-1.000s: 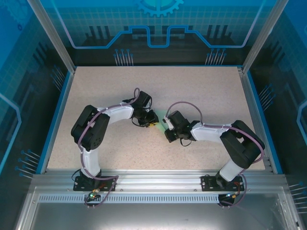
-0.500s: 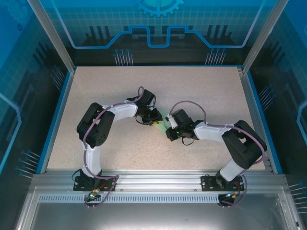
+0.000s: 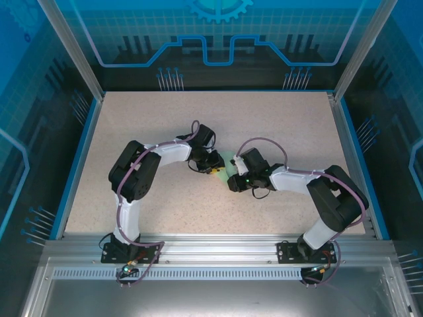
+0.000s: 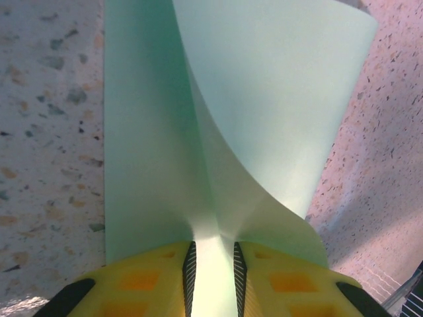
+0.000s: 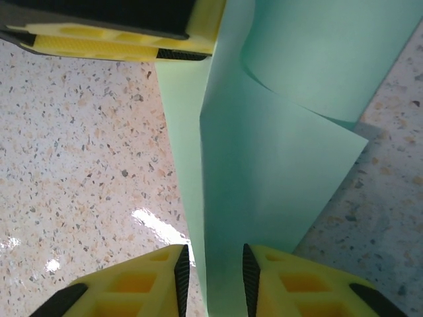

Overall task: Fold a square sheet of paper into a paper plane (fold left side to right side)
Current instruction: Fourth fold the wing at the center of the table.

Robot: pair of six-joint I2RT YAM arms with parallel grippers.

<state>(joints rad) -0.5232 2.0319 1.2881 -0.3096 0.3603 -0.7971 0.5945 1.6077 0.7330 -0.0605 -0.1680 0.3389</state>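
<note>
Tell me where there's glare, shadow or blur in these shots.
Right wrist: a bright glare patch on the table, and the sheet of paper shadows it at right. Left wrist: the paper looks washed out between the fingers of the left gripper. Top external: sharp, evenly lit, blue-tinted walls.

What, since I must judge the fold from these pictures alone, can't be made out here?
Top external: the sheet is a tiny green sliver; the left jaws and right jaws cover the rest.
Left wrist: the curled-up flap hides the layer under it, and the top edge cuts the sheet off.
Right wrist: frame edges cut the sheet, so whether its corners line up is unseen.
</note>
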